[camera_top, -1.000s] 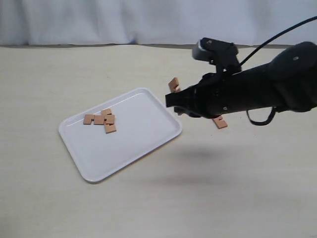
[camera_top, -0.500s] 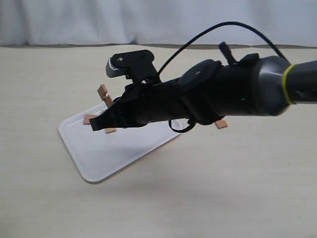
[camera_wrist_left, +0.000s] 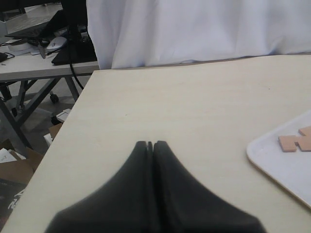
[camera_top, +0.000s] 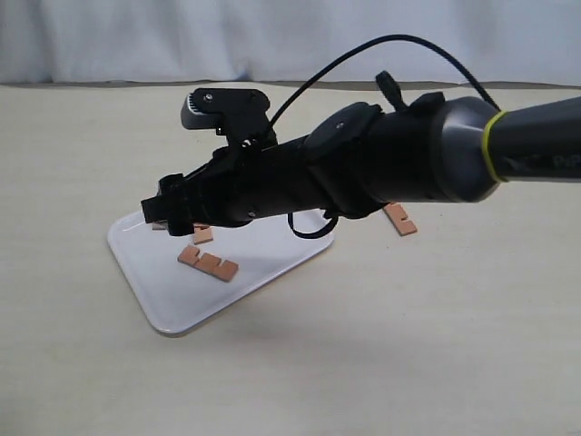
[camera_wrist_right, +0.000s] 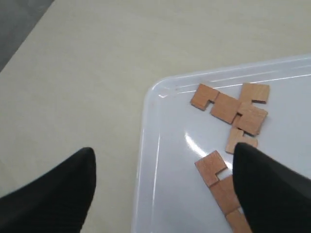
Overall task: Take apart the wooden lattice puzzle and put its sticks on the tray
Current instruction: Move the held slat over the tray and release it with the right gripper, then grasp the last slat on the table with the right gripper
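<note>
With the right gripper [camera_wrist_right: 163, 155] spread open and empty over the tray [camera_top: 272, 245], a stick [camera_top: 209, 263] lying flat below, rise straight before swinging to the last stick [camera_top: 399, 220] at three o'clock.

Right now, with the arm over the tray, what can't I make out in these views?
- Exterior view: the right arm hides the tray's far side and most of the stick pile; the stick on the table is partly covered.
- Right wrist view: the nearest stick runs behind a finger and off the frame edge.
- Left wrist view: the frame edge cuts the tray; sticks cannot be counted.
</note>
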Motion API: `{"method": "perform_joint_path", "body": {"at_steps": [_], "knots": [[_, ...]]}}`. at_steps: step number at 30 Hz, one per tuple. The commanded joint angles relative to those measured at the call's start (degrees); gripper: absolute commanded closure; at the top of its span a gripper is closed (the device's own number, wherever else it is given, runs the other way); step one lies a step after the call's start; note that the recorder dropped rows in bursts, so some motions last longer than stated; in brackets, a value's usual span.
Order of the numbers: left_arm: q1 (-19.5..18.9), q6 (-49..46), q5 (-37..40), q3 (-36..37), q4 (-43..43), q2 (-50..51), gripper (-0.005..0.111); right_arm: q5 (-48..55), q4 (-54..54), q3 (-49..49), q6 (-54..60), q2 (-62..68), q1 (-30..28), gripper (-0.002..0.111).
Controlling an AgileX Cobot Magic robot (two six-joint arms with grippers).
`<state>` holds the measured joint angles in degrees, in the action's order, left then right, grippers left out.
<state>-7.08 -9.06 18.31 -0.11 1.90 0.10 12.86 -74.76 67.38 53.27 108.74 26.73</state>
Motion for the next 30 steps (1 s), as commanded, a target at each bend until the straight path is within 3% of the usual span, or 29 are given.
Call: {"method": "perform_joint_path", "body": {"at_steps": [1,5,12,16,22,27,30], "knots": [[0.0,-0.1,-0.7,0.1,0.1,-0.1,0.107,2.2,1.2,1.2,-0.6,-1.8,-0.1,0.033],[0.0,-0.1,-0.7,0.1,0.2,-0.1,0.107,1.8,6.9,1.2,0.0,-4.3,-0.1,0.032],[0.0,-0.1,-0.7,0.1,0.2,-0.1,0.107,0.7,38.1,1.2,-0.2,-9.1,-0.1,0.032],[0.0,-0.1,-0.7,0.1,0.2,-0.1,0.107,0.5,48.3,1.2,-6.0,-10.6,-0.2,0.033],[0.0,-0.1,-0.7,0.1,0.2,-0.1,0.107,0.7,52.6,1.1,-15.2,-10.6,-5.7,0.052],[0.0,-0.1,-0.7,0.1,0.2,-0.1,0.107,0.7,52.6,1.0,-28.5,-10.5,-15.8,0.074],[0.0,-0.1,-0.7,0.1,0.3,-0.1,0.107,1.8,52.6,1.0,-35.3,-8.4,-20.7,0.075]]}}
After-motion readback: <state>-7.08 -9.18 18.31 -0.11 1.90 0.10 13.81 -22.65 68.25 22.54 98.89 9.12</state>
